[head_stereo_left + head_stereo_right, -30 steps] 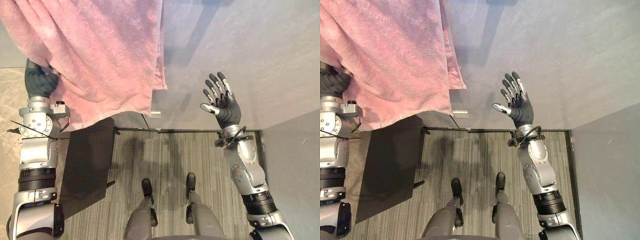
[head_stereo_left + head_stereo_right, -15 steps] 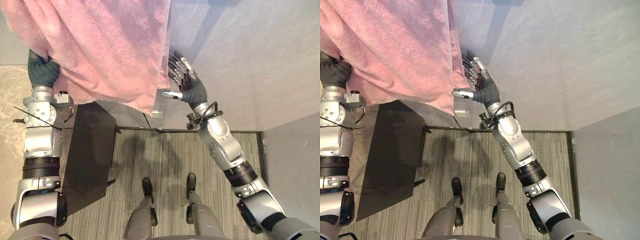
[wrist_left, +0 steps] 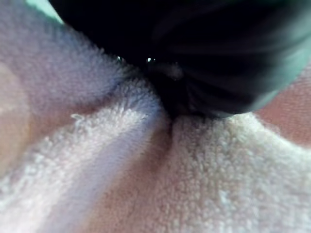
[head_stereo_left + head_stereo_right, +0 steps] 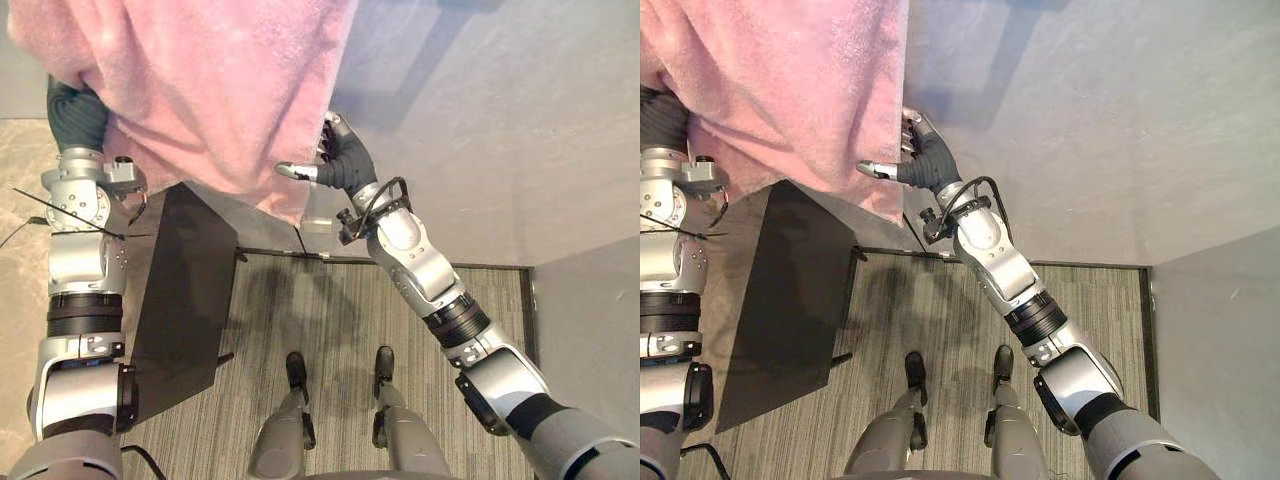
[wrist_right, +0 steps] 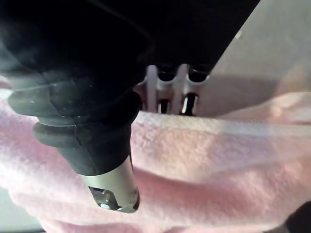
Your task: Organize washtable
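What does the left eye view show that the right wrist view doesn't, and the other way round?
Left eye view: the left hand up under the pink towel, a black table below it, and striped carpet. Right wrist view: up close, fingers of the right hand go behind the towel's edge while its thumb lies in front. Both: the right hand at the towel's hanging edge, grey wall behind.
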